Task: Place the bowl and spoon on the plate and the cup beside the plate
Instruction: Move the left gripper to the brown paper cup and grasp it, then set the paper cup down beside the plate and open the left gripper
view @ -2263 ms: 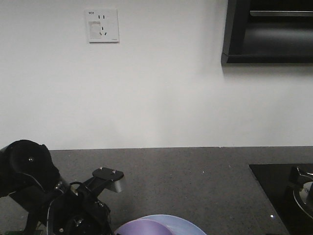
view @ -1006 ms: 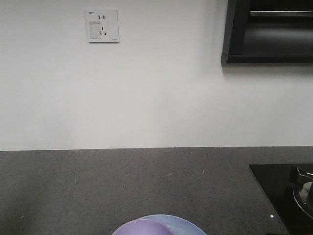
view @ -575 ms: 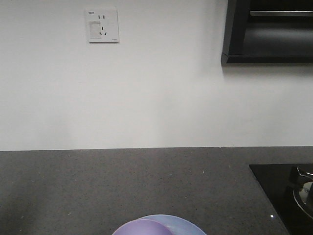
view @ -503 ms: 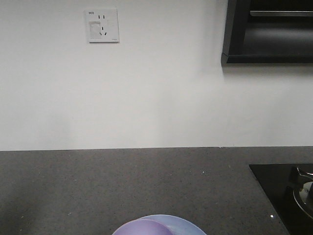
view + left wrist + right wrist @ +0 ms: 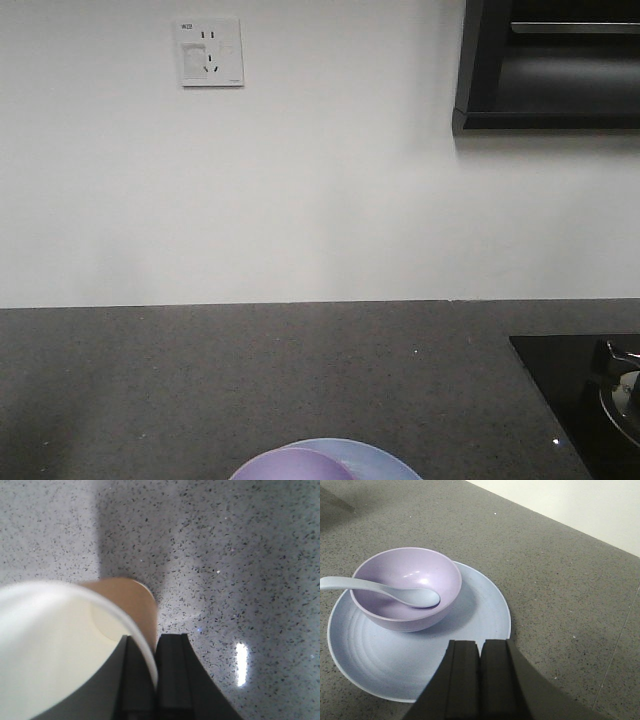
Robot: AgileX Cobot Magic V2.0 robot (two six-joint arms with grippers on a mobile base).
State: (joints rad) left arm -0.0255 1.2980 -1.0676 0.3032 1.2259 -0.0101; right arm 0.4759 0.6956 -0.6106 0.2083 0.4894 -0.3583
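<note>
The bowl point(image 5: 406, 587) looked like glossy lavender plastic, the spoon point(image 5: 380, 591) smooth and pale with a soft sheen. The plate point(image 5: 475, 625) showed faint concentric ridges. The cup point(image 5: 65, 645) appeared matt brown paper outside, cream within. The countertop point(image 5: 225, 555) was speckled, polished stone

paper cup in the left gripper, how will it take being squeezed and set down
The cup looks thin-walled, and the left gripper pinches its rim wall, one finger inside and one outside, so a hard squeeze would probably dent it. It appears empty, so likely very light and easy to tip once released on the speckled counter.
</note>
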